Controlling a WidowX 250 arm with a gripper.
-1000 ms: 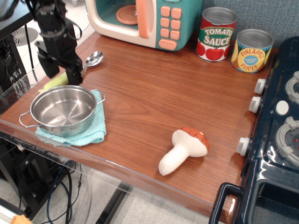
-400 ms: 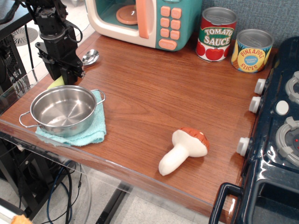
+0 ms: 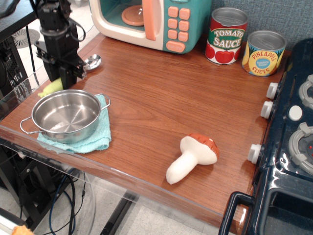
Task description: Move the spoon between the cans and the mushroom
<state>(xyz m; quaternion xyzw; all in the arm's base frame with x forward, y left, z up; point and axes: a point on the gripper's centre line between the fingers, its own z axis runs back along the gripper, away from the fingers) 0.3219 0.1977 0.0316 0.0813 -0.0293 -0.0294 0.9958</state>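
Observation:
The spoon (image 3: 92, 61) lies at the table's far left, its silver bowl toward the toy microwave and its yellow-green handle poking out toward the left edge. My gripper (image 3: 70, 76) stands straight down over the spoon's middle, its black fingers closed in around the handle and hiding that part. The Tomato Sauce can (image 3: 227, 36) and the Pineapple Slices can (image 3: 263, 53) stand side by side at the back right. The mushroom (image 3: 193, 156) lies on its side near the front, right of centre, far from the gripper.
A steel pot (image 3: 66, 115) sits on a teal cloth (image 3: 95, 139) just in front of the gripper. A toy microwave (image 3: 156, 22) stands at the back. A dark toy stove (image 3: 293, 147) with white knobs borders the table's right side.
My gripper has stayed low over the spoon and its fingers have narrowed around the handle. The spoon has shifted slightly to the left.

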